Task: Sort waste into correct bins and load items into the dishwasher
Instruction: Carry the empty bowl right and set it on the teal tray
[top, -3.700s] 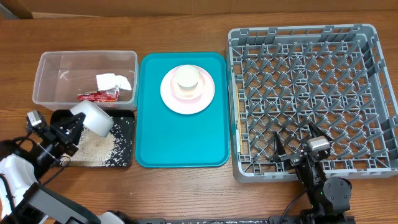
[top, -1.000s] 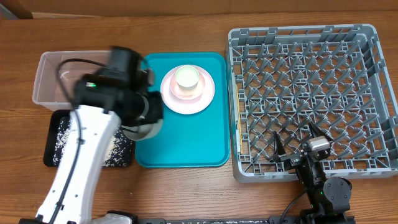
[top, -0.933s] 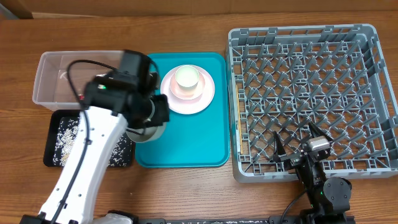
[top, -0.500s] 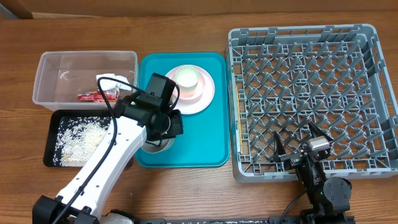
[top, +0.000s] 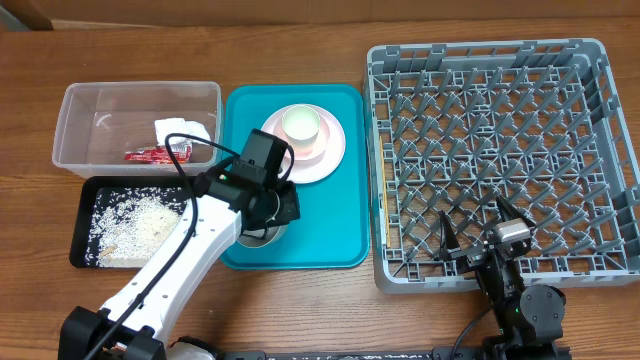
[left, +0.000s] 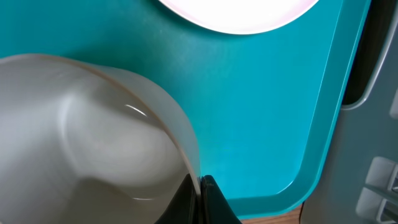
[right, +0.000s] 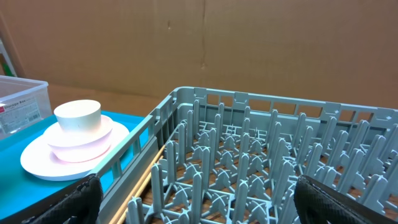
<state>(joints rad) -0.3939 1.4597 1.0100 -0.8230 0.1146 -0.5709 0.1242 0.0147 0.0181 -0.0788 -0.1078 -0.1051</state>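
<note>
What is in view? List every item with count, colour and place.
clear plastic tub: one, transparent, far left of the table
paper napkin: one, white, crumpled in the tub
snack wrapper: one, red, in the tub
black tray: one, in front of the tub
rice grains: many, white, in the black tray
teal tray: one, centre
pink plate: one, on the teal tray
white-pink bowl: one, on the plate
white cup: one, in that bowl
white bowl: one, over the teal tray's near-left corner
dish rack: one, grey, right
wooden table: one, brown
left gripper: pinching the white bowl's rim
right gripper: open, at the rack's near edge
</note>
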